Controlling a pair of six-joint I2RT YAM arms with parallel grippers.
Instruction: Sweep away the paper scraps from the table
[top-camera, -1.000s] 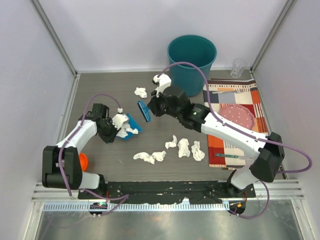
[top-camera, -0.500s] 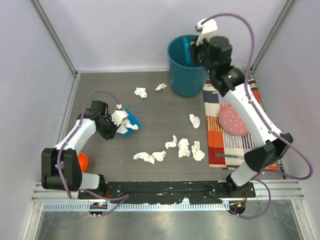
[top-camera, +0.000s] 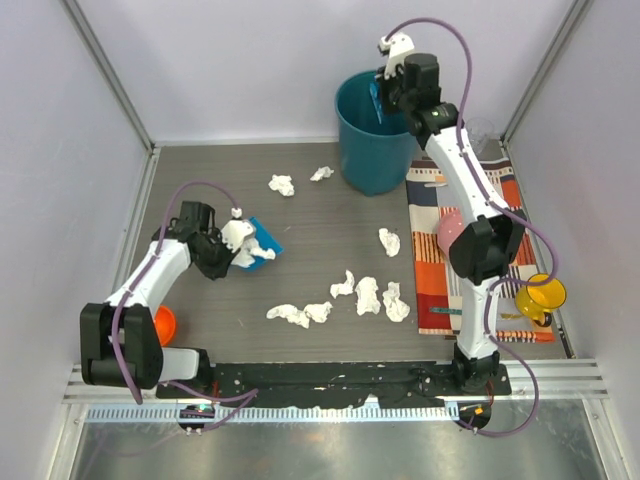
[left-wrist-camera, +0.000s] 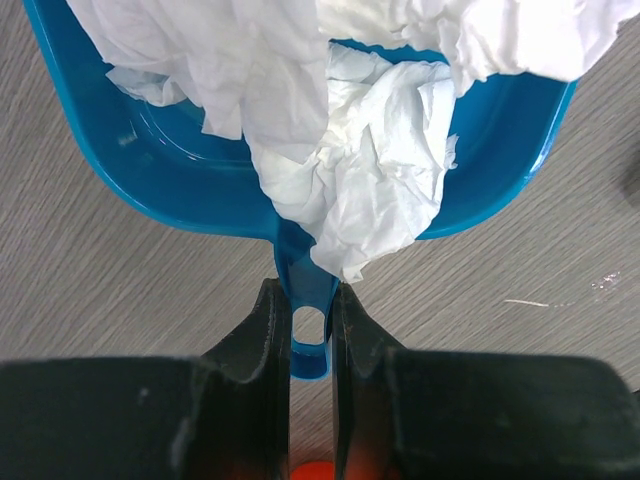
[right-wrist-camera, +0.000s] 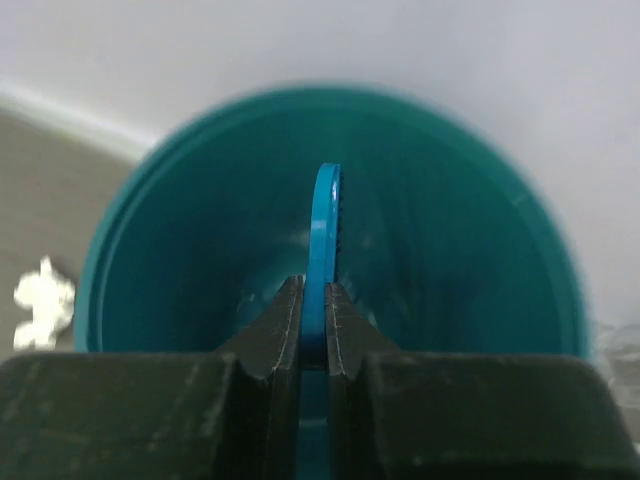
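Pinches the dustpan (left-wrist-camera: 190, 190) by its handle in the left fingers (left-wrist-camera: 305, 310), clamps the brush (right-wrist-camera: 327, 220) in the right fingers (right-wrist-camera: 315, 305) over the teal bin (top-camera: 375, 165), with most paper scraps (top-camera: 368, 295) lying on the counter (top-camera: 320, 218) right of the dustpan, nearer the left arm.

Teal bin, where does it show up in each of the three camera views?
Top external: teal bin at upper centre, at the far edge of the table.
Left wrist: not in it; blue dustpan with paper scraps instead.
Right wrist: fills the frame, seen down into its mouth.
Shared landmark: the blue tool in the right gripper, over the bin.
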